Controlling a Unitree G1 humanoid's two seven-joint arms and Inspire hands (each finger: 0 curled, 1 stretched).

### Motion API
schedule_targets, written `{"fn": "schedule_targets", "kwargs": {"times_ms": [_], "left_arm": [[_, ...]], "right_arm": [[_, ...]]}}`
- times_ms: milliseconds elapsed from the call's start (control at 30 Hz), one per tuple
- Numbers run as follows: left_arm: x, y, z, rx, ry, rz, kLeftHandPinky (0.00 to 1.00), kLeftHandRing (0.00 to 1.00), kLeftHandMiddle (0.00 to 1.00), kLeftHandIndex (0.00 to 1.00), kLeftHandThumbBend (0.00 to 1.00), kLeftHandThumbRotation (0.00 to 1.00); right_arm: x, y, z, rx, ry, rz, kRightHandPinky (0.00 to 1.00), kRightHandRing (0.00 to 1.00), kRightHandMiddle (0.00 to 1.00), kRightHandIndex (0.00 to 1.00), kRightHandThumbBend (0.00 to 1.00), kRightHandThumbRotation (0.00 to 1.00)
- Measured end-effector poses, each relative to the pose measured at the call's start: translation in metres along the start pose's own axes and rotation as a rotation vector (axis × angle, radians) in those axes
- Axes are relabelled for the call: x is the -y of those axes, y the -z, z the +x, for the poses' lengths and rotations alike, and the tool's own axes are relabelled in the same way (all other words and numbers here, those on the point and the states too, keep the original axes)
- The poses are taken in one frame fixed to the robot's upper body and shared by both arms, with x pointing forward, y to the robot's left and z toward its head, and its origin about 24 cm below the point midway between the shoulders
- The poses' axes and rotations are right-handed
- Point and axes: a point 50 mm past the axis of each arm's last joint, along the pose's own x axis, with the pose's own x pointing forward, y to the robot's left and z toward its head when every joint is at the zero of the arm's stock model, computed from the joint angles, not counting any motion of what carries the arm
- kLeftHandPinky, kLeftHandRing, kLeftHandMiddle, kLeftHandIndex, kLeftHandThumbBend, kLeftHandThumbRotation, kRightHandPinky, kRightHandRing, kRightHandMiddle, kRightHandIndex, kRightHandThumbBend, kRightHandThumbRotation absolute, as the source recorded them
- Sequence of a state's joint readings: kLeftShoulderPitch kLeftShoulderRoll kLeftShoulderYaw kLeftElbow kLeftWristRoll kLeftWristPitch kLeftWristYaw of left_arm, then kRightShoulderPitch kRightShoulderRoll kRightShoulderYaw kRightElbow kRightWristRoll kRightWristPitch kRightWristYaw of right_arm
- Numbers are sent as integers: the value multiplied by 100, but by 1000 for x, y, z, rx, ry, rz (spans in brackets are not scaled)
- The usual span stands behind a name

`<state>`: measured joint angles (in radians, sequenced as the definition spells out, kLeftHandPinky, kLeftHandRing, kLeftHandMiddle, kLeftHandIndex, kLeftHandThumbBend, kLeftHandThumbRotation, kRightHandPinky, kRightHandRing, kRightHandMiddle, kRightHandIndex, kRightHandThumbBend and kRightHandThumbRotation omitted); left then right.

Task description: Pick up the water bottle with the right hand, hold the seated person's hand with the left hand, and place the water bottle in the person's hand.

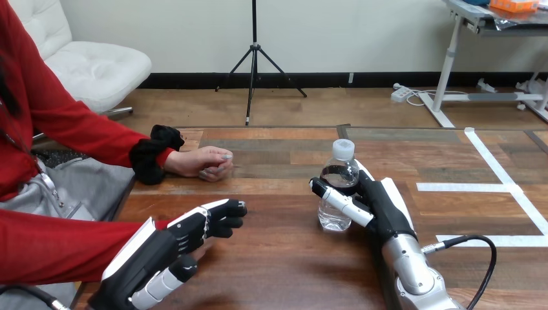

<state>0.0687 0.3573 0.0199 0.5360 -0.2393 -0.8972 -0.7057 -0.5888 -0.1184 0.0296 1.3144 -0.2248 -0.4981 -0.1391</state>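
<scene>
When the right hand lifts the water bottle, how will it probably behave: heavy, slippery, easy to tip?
The water bottle is clear, thin-looking plastic, so it may dent when the right hand closes on it. Tall and narrow, it probably tips easily.

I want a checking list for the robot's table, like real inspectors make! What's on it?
Surface: wooden table, with white tape lines at its right.
Job's things: water bottle upright on the table; person's hand resting on the table, loosely closed, apart from both robot hands.
Clutter: nothing seen.
Hands: right hand open around the bottle; left hand open, holding nothing, short of the person's hand.
Cables: nothing seen between the bottle and the person's hand.
Surroundings: person seated at the table's left.
</scene>
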Motion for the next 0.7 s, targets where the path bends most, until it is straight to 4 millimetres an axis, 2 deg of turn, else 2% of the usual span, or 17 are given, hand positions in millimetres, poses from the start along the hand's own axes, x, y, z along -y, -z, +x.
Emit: {"fn": "schedule_targets", "kwargs": {"times_ms": [700], "left_arm": [[2,-2,-4,-9,-10,-7,80,83,85,83,94,100]], "right_arm": [[-4,0,0,-1,9,12,87,91,92,97,100,64]]}}
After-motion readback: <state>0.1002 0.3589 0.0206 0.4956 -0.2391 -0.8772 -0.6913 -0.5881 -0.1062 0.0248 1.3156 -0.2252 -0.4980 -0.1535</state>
